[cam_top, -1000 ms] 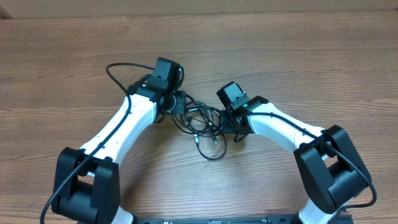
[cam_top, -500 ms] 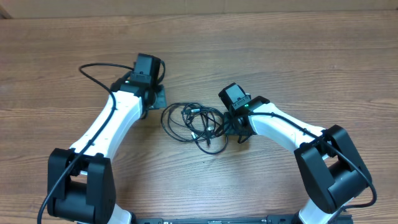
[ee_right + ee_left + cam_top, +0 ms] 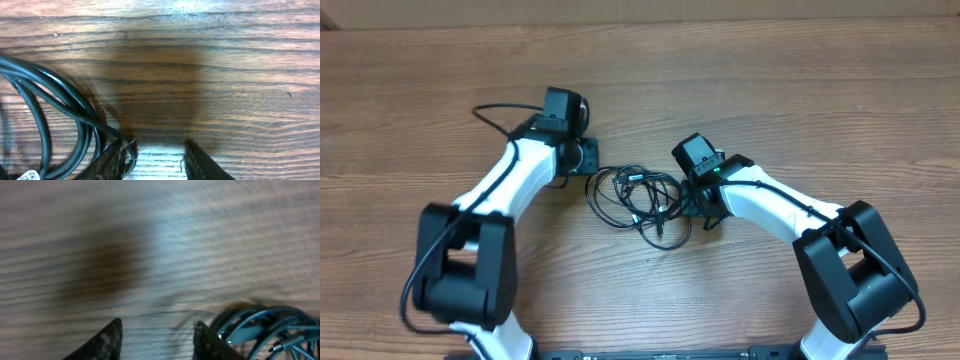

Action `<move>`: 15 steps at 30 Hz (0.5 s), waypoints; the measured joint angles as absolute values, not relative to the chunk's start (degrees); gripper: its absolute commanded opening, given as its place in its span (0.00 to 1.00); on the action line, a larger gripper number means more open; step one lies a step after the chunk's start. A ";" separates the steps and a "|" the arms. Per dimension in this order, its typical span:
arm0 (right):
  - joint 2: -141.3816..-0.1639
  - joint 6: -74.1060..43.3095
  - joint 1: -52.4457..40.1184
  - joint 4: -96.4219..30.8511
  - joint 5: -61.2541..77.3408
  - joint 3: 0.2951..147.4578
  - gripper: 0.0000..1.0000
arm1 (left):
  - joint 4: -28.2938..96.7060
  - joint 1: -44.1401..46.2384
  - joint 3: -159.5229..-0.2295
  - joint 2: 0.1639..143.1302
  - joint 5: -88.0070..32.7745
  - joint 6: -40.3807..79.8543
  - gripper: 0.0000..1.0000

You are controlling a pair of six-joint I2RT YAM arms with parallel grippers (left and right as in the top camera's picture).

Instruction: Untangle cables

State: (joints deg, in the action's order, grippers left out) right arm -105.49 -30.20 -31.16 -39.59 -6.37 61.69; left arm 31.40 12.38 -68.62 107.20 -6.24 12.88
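Overhead view: a brown wood-grain table [image 3: 770,80] fills almost the whole frame, and a paler strip runs along the top edge. Nothing else of the room shows. The cables [image 3: 640,198] lie in a loose black tangle of loops near the middle of the table. Two white and black arms reach in from the bottom edge. The left arm [image 3: 515,175] ends just left of the tangle. The right arm [image 3: 765,205] ends at the tangle's right edge.

Left wrist view: the picture is blurred. The left gripper [image 3: 157,340] has its two dark fingertips spread apart at the bottom edge, with only bare wood between them. The cables [image 3: 265,330] sit at lower right, just beside the right-hand fingertip.

Right wrist view: sharp, dark wood grain under a soft shadow. The right gripper [image 3: 157,160] is spread, with bare wood in the gap and nothing grasped. The cables [image 3: 50,115] curve down the left side, and one strand touches the left-hand fingertip.
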 measured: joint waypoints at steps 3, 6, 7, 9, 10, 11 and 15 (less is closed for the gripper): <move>-105.49 -30.20 -31.16 -39.62 -6.39 61.67 0.37 | 31.22 12.38 -68.62 108.84 -10.57 11.29 0.50; -105.49 -30.17 -31.16 -39.59 -6.42 61.65 0.37 | 31.16 12.38 -68.62 108.90 -12.60 10.26 0.51; -105.49 -30.17 -31.16 -39.57 -6.44 61.65 0.38 | 31.16 12.38 -68.62 108.90 -13.34 9.76 0.54; -105.49 -30.15 -31.16 -39.57 -6.44 61.65 0.38 | 31.81 12.38 -68.64 108.90 -14.13 8.60 0.56; -105.49 -30.17 -31.16 -39.57 -6.44 61.65 0.38 | 32.60 12.32 -68.79 108.90 -14.46 7.88 0.57; -105.49 -30.17 -31.16 -39.57 -6.42 61.65 0.38 | 33.47 12.25 -68.99 108.90 -14.66 7.35 0.57; -105.49 -29.98 -31.16 -39.62 -6.46 61.65 0.38 | 37.28 10.70 -70.65 108.90 -18.37 4.23 0.59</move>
